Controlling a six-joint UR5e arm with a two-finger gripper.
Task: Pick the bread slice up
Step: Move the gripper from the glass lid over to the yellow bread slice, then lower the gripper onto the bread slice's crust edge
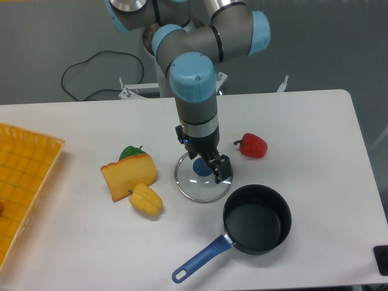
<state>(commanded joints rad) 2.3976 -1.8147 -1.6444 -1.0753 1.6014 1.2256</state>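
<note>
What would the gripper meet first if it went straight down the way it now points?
Most likely the glass lid with its blue knob: the gripper hangs right over it, though depth is unclear. The bread slice lies off to the side.

White surface (pixel 315 121) with rounded corners, evenly lit. Grey floor (pixel 339 42) behind it, black cable (pixel 91 66) looping across the floor at left.
</note>
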